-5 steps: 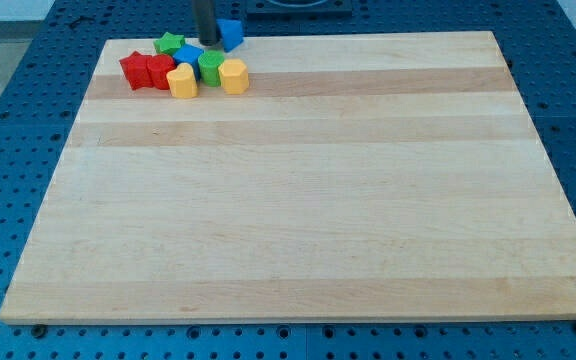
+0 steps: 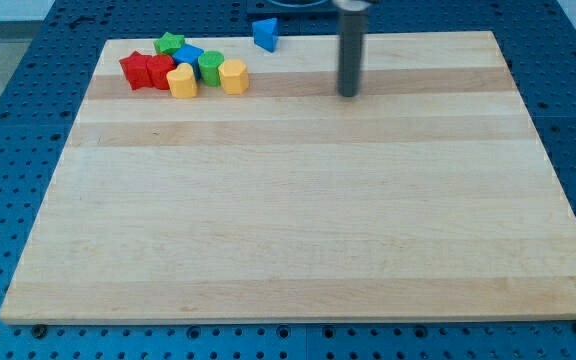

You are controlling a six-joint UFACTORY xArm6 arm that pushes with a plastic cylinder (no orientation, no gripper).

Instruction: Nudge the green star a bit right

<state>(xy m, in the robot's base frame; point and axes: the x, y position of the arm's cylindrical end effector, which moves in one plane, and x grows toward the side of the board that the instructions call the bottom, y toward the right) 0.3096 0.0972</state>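
The green star (image 2: pixel 170 44) lies at the board's top left, at the top of a cluster of blocks. My tip (image 2: pixel 348 94) rests on the wooden board (image 2: pixel 298 200), far to the right of the star and the cluster, touching no block. A blue block (image 2: pixel 264 33) sits alone at the board's top edge, between the cluster and my rod.
The cluster holds two red blocks (image 2: pixel 145 71), a blue block (image 2: pixel 187 56), a green cylinder (image 2: pixel 209 67) and two yellow blocks (image 2: pixel 182 82) (image 2: pixel 233 76). Blue perforated table surrounds the board.
My rod has moved from beside the cluster at the top edge to the right and down onto the board. The lone blue block has shifted right along the top edge.
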